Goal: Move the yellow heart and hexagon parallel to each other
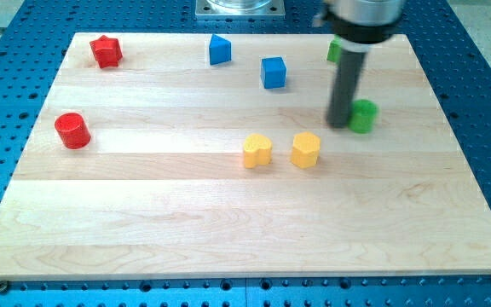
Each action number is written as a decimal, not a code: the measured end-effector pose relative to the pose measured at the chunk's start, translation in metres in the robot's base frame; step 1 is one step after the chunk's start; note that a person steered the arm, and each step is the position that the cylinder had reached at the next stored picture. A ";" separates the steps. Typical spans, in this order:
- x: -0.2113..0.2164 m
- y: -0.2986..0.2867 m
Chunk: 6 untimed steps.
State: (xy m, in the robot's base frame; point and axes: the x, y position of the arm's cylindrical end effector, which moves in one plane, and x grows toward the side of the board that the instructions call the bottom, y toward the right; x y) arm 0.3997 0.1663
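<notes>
Below-left of my tip [340,124] — yellow heart [257,151], yellow hexagon [306,149], side by side — no hand.

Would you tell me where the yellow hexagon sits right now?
The yellow hexagon sits near the board's middle, just right of the yellow heart, below-left of my tip.

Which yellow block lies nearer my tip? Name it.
The yellow hexagon: it is the right-hand one of the pair, closer to my tip than the yellow heart on its left.
</notes>
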 end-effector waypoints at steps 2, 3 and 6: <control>-0.003 -0.002; -0.003 -0.002; 0.046 -0.087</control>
State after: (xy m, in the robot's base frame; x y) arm 0.4460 0.0792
